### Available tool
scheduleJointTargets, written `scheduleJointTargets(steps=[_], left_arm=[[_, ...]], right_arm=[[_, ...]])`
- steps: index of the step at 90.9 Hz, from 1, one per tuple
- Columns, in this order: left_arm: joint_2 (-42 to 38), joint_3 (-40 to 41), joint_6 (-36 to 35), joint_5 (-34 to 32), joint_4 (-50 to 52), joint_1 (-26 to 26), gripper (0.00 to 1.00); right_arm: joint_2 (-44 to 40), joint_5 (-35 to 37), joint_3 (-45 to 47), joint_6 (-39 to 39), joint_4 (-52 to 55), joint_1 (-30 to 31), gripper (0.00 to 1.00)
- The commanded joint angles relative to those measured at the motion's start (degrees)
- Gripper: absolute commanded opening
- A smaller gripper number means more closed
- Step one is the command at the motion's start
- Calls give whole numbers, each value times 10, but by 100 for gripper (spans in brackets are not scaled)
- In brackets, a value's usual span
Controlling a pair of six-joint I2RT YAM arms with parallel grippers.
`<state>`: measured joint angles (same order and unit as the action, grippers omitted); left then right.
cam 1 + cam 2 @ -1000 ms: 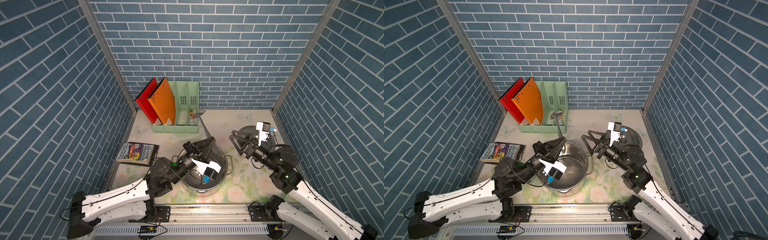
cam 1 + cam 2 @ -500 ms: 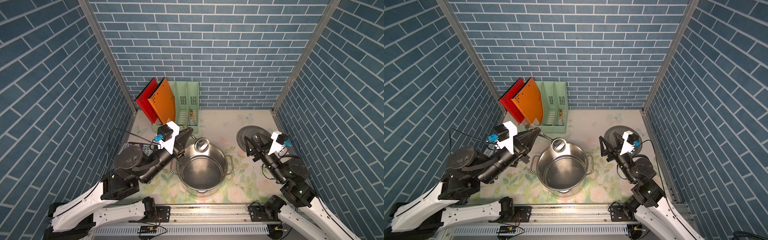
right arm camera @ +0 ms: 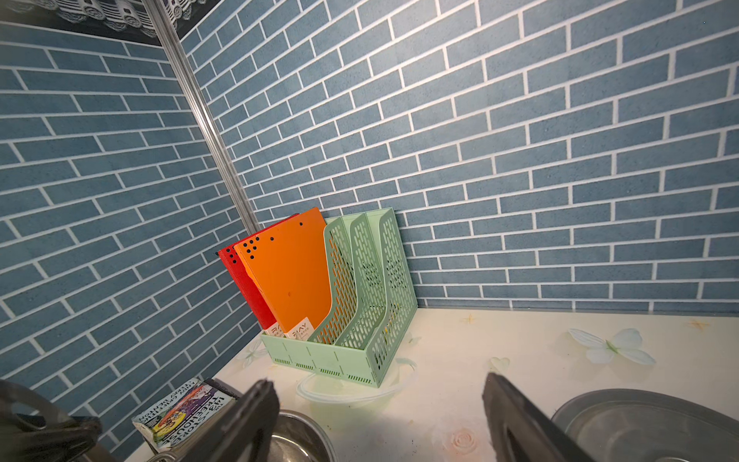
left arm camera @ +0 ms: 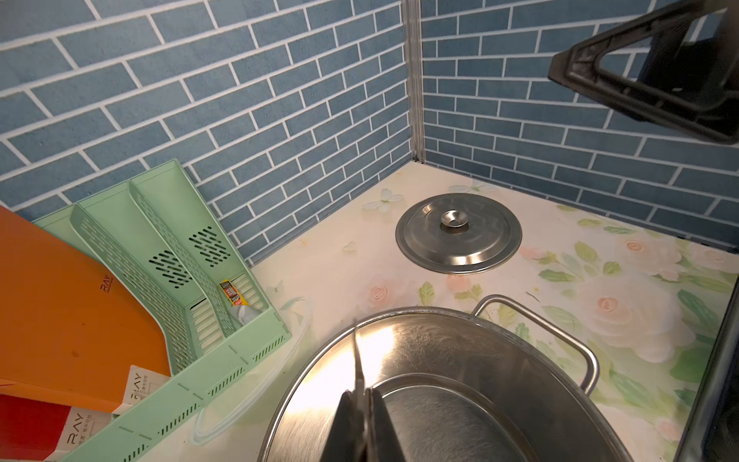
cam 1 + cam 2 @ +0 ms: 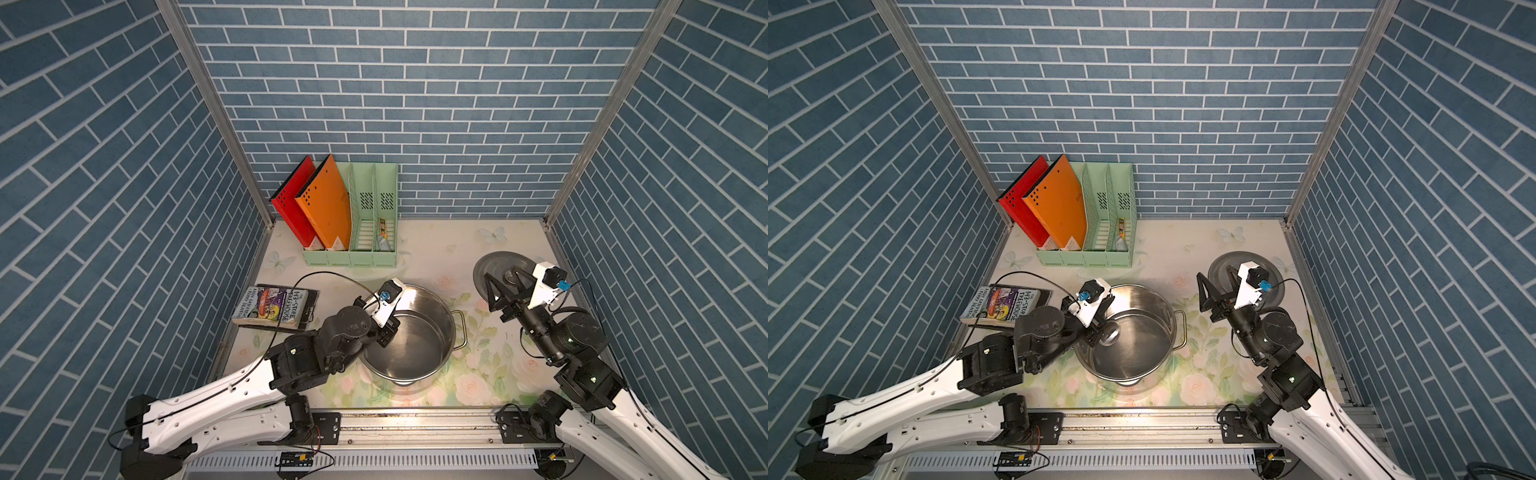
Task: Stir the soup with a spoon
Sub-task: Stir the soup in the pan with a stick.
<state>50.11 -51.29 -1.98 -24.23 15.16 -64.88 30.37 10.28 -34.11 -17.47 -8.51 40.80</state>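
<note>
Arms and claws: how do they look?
The left arm and right arm have white shells and black joints. Each wrist carries a white camera mount with a blue plug and black cable. The left claw and triangular-fingered right claw are black.

Items counted on the desk (image 5: 436,249): one pot (image 5: 446,332), one lid (image 4: 440,248), one spoon (image 5: 1112,332), one book (image 5: 274,307), one green file rack (image 5: 349,258), two folders, namely one red folder (image 5: 293,208) and one orange folder (image 5: 326,203).

The walls (image 5: 457,104) are showing blue bricks with white lines, the table (image 5: 436,249) pink roses and green leaves on cream. The rack (image 5: 353,259) is looking mint green, with a red folder (image 5: 291,203) and an orange folder (image 5: 326,199), and the pot (image 5: 415,345) is shining silver.
</note>
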Motion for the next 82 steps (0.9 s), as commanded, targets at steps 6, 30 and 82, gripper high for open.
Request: scheduleJointTargets(steps=[6, 30, 82], left_arm=[[16, 20, 3, 6, -9, 44, 0], [45, 48, 3, 12, -78, 87, 0], [200, 1, -58, 178, -242, 87, 0]], right_arm=[[7, -12, 0, 23, -28, 2, 85], [8, -12, -2, 25, -32, 1, 85], [-34, -5, -9, 32, -1, 2, 84]])
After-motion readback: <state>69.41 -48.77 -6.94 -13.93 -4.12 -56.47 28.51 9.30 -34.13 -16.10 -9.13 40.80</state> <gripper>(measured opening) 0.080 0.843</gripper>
